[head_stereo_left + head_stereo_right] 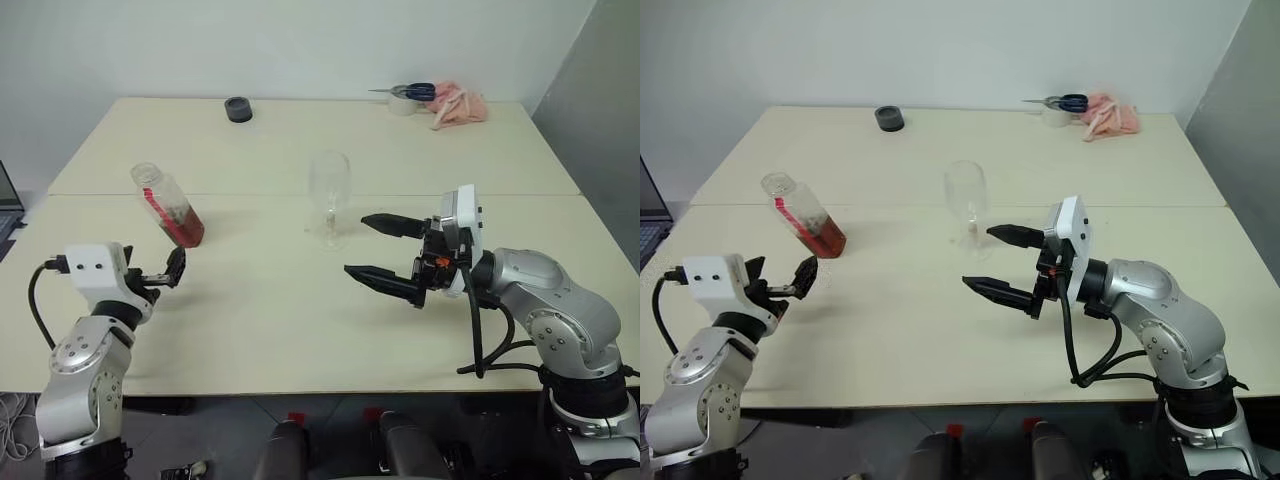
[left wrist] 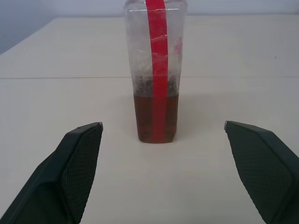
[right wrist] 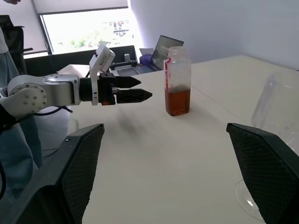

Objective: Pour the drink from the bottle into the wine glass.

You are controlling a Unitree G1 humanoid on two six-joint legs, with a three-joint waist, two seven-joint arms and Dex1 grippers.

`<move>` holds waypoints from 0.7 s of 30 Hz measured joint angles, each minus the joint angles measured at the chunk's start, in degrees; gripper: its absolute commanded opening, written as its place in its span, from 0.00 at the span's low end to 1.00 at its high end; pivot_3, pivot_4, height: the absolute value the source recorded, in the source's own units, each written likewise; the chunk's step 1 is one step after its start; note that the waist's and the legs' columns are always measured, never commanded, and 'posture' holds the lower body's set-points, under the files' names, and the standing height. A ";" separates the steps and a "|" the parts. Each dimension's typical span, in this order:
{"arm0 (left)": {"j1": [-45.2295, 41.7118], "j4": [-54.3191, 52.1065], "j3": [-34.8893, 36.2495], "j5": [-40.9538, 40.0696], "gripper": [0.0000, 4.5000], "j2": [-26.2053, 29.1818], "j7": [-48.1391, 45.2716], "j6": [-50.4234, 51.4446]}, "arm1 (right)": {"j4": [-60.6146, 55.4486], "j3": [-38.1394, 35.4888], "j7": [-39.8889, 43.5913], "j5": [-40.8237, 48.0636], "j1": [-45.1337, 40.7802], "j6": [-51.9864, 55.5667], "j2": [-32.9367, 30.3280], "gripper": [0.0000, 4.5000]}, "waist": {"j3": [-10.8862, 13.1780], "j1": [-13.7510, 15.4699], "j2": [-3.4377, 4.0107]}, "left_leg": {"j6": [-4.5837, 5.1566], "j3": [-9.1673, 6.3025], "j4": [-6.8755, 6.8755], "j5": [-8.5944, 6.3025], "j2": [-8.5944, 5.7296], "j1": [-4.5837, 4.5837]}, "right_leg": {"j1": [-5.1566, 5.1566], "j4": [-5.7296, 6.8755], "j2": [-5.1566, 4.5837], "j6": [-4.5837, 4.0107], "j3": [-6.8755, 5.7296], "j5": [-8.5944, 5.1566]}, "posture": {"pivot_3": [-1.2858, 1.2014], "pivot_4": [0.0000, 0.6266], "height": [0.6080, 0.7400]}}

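We see a wide pale table [image 1: 300, 330] with a bottle [image 1: 168, 205] standing on it on our left side. The bottle has no cap on, and a red strip runs down its side. The drink [image 1: 186, 228] fills only the low part of the bottle, and it looks red-brown. The glass [image 1: 329, 197] stands upright near the middle of the table, well apart from the bottle, and it looks empty. Our left gripper [image 1: 170, 272] sits just in front of the bottle and points at it, but it does not touch it. Its two black fingers [image 2: 79, 158] are spread wide, with the bottle straight ahead between them. Our right gripper [image 1: 385, 253] hangs over the table just beside the glass, on the right, and points across to the left. Its fingers [image 3: 261, 158] are spread wide too, and they hold nothing. Far back on the table lie a small dark round thing [image 1: 238, 109], a pink cloth [image 1: 458, 104] and blue scissors [image 1: 412, 92] on a small tub. In the right wrist view we can also see a laptop [image 3: 164, 45] on another desk behind the bottle, and a person's leg [image 3: 14, 154] in blue at the edge.
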 measured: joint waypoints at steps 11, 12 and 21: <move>-6.26 9.18 -0.13 0.47 1.00 4.35 -5.64 -2.72 | -0.10 0.01 -0.54 -0.01 0.67 -0.92 -0.59 0.99 | 0.00 0.00 0.00 | 0.00 0.02 0.00 0.00 0.00 0.00 | -0.02 0.03 0.01 0.00 0.01 0.00 | 0.52 0.24 1.00; -7.07 10.57 -0.19 0.69 1.00 4.75 -6.31 -3.18 | -0.10 0.01 -0.68 0.00 0.81 -0.93 -0.59 0.99 | 0.00 0.00 0.00 | 0.00 0.01 0.00 0.00 0.00 -0.02 | -0.03 0.02 0.01 0.00 -0.01 0.00 | 0.52 0.24 1.00; -13.57 22.16 -2.70 2.55 1.00 5.58 -10.31 -8.87 | -0.11 -0.02 -1.68 0.06 1.51 -1.05 -0.64 0.99 | 0.00 0.02 -0.01 | 0.00 0.02 0.01 0.00 -0.01 -0.06 | -0.10 0.06 0.00 -0.05 -0.01 0.03 | 0.52 0.24 1.00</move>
